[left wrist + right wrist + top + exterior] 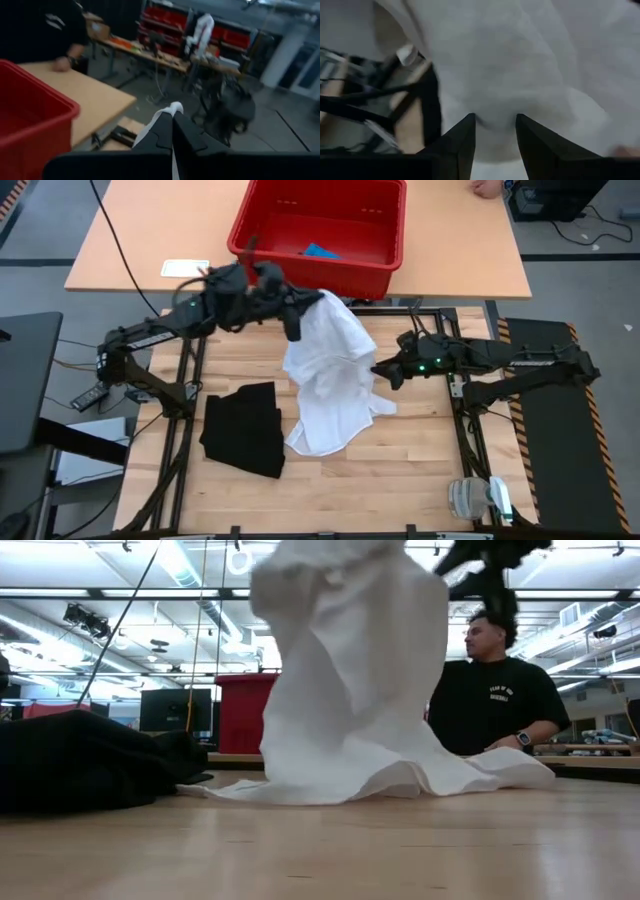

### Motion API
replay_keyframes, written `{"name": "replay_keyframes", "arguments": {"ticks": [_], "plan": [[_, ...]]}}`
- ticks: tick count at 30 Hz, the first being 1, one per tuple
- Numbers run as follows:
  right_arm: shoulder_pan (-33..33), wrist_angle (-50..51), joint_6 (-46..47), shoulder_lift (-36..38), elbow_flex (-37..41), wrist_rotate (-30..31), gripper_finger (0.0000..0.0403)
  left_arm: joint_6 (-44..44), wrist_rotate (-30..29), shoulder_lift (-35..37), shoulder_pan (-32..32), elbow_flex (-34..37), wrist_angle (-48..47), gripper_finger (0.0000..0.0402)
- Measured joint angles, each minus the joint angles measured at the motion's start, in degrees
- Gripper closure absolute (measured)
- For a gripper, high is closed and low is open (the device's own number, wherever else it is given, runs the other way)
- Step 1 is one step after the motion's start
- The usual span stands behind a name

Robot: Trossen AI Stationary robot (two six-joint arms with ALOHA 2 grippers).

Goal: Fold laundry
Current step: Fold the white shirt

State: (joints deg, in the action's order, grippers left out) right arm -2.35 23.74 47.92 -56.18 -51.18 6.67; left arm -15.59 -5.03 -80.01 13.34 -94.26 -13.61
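The white T-shirt hangs in the centre of the high view, its top edge lifted and its lower part spread on the wooden surface. In the low view it rises as a tall drape from the wood to the top of the frame. The left pincer, just above centre in the high view, is clamped tight on the shirt's upper edge; its wrist view shows a sliver of white cloth pinched between the closed fingers.

The right pincer, right of centre, sits at the shirt's right edge with its fingers partly apart and white fabric just ahead of them; whether they grip it I cannot tell.

The black garment lies folded at lower left of the shirt, just beside it. A small bright blue piece rests inside the red basket at top centre, on a separate tan table. A person in black sits beyond the surface at the right of the low view.
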Motion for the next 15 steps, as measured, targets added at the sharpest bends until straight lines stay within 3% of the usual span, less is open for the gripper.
{"name": "replay_keyframes", "arguments": {"ticks": [4,15], "plan": [[1.3,-5.9,0.6,-3.5,0.0,-1.6,0.0254,0.0,-2.8,2.1,0.0,0.0,0.1,0.0398],[6.0,-11.9,3.5,-13.0,0.0,-3.8,0.0254,-0.9,-2.9,2.3,-0.3,0.0,-2.7,0.0398]]}}
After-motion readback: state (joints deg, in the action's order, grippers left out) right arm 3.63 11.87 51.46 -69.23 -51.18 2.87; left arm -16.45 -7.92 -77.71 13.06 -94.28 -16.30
